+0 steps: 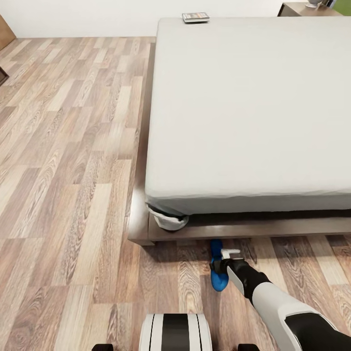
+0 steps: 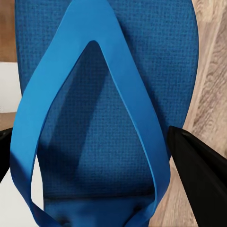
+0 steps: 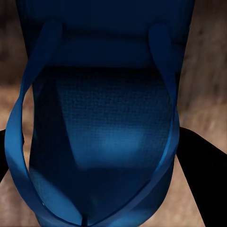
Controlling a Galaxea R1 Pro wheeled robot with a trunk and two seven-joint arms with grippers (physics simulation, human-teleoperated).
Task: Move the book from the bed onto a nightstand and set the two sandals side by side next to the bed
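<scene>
In the head view I count one book, one bed, one nightstand and one blue sandal. Each wrist view shows one sandal very close, so I count two sandals in all.

The wood plank floor fills the side at 9 o'clock. The bed takes the part from the centre towards 3 o'clock, with its grey mattress on a dark frame. The book lies at about 12 o'clock, at the far edge of the mattress, well apart from both claws. The nightstand stands at 1 o'clock, at the far corner beyond the bed, and only a part of it is seen.

In the left wrist view, a bright blue sandal lies right between the two dark fingers of the left claw, which stand at both sides of the sole. The jaws are wide apart, as wide as the sandal. I cannot tell if they press it or only stand around it.

At 5 o'clock in the head view, just before the foot of the bed frame, the right claw reaches down to the sandal on the floor and seems to touch it. In the right wrist view, this sandal sits dark and shaded between the fingers, with the floor behind it. Also here I cannot tell whether the claw is clenched on it.
</scene>
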